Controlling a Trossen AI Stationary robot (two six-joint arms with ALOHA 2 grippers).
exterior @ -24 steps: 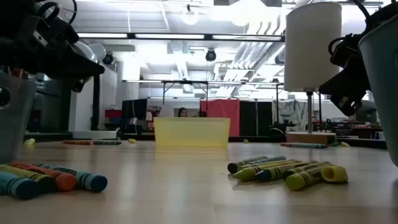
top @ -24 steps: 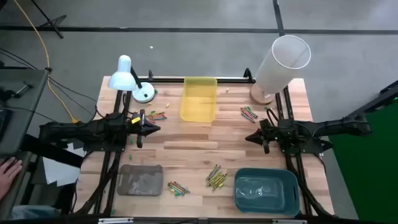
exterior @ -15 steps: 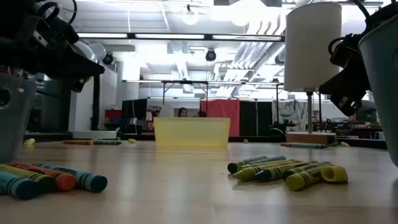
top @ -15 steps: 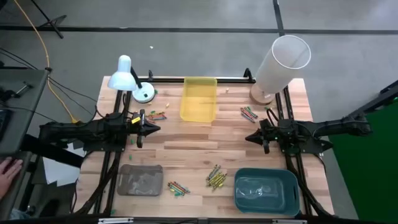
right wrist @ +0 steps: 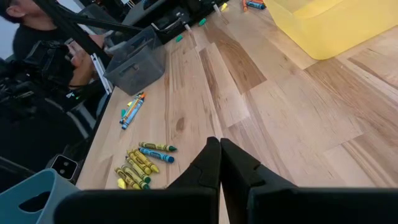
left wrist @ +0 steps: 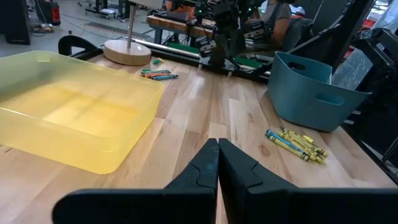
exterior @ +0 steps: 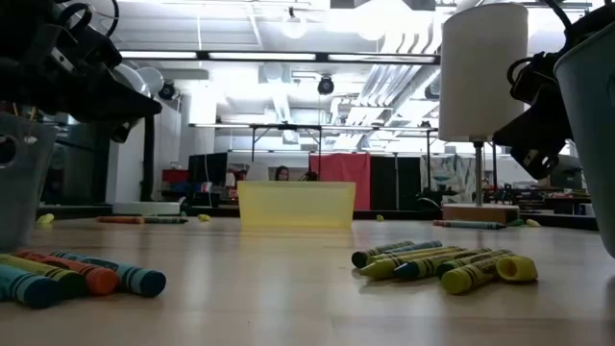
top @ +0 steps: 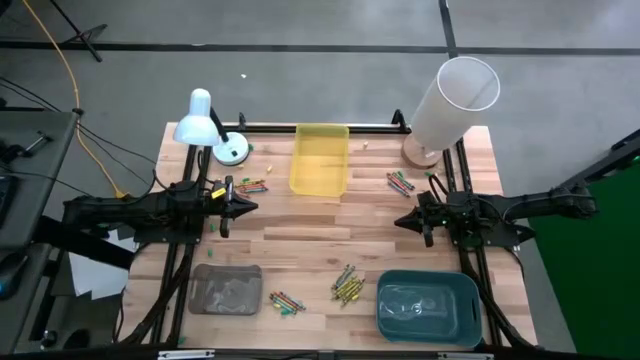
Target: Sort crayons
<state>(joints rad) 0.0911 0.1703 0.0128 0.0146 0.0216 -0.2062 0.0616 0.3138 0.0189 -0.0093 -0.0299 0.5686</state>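
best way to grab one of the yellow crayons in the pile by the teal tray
Probably take a crayon on the pile's outer edge, gripping its middle across the thin shaft and coming straight down from above. The sticks lie flat on the table, bunched side by side, so an outer one leaves room for a finger. The right gripper, shut now, is nearest.

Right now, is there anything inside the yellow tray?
The yellow tray looks empty: its clear floor shows no crayons in the high and left wrist views. The nearest crayons lie outside it on the table.

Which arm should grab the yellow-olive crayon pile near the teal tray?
Right. The right gripper hangs nearer the crayon pile beside the teal tray; the left gripper sits across the table. Both jaws shut, empty.
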